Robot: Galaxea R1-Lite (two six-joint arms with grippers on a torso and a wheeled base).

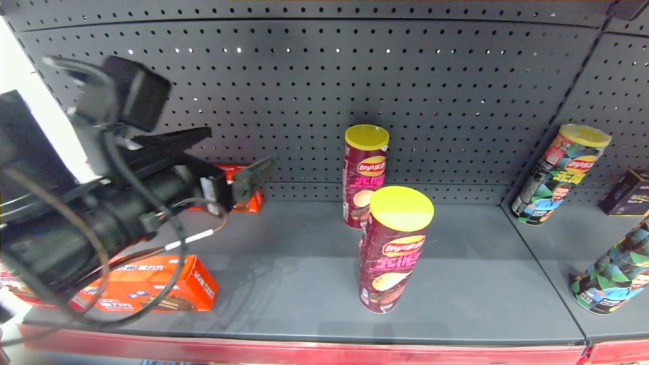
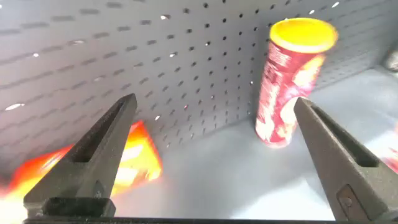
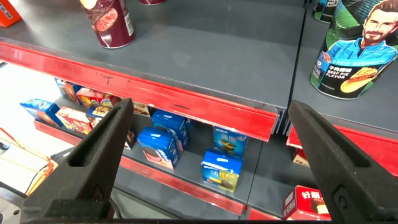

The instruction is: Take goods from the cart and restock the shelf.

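On the grey shelf [image 1: 284,274] stand two maroon chip cans with yellow lids, one at the back [image 1: 364,175] and one nearer the front [image 1: 393,253]. My left gripper [image 1: 242,145] hangs open and empty above the shelf's left part, in front of a small orange box [image 1: 249,198] by the back wall. The left wrist view has the open left gripper [image 2: 214,106] facing the pegboard, with the back can [image 2: 289,81] and the orange box [image 2: 134,155] beyond its fingers. My right gripper [image 3: 211,109] is open and empty, out in front of the shelf's red edge [image 3: 155,93].
A larger orange box [image 1: 152,291] lies at the shelf's front left. The neighbouring section on the right holds dark printed cans [image 1: 557,175] [image 1: 613,274] and a dark box [image 1: 628,192]. A few blue and red boxes [image 3: 165,140] stand on the lower shelf. Free shelf room lies between the orange boxes and the cans.
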